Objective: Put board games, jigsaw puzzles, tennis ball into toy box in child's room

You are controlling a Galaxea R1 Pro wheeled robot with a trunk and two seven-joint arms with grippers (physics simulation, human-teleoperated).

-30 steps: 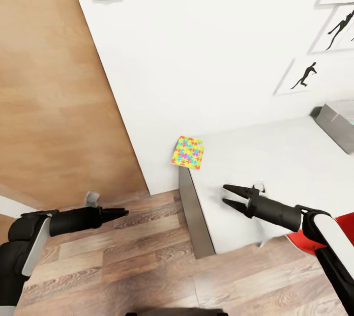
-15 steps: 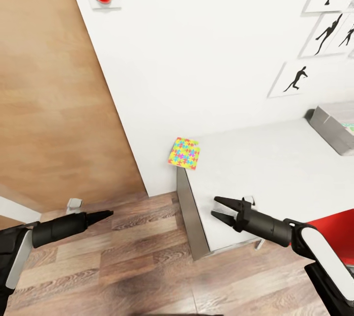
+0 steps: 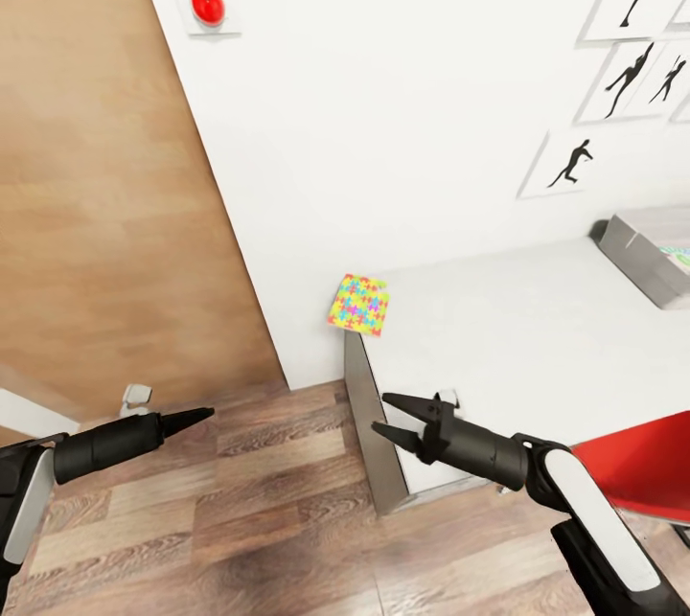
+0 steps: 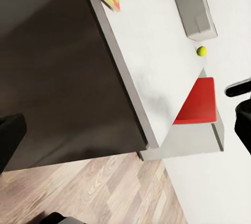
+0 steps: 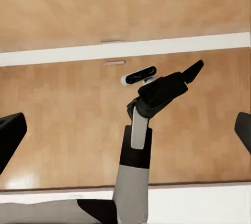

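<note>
Reaching for the jigsaw puzzle (image 3: 358, 305) on the table's (image 3: 517, 329) near-wall corner, we find our right gripper (image 3: 385, 415), fingers spread and empty, nearer than the left gripper (image 3: 196, 418), also spread open

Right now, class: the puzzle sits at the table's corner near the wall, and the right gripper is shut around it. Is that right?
Not quite. The puzzle does sit at the table corner by the wall, but the head view shows the right gripper open and empty, apart from the puzzle.
</note>
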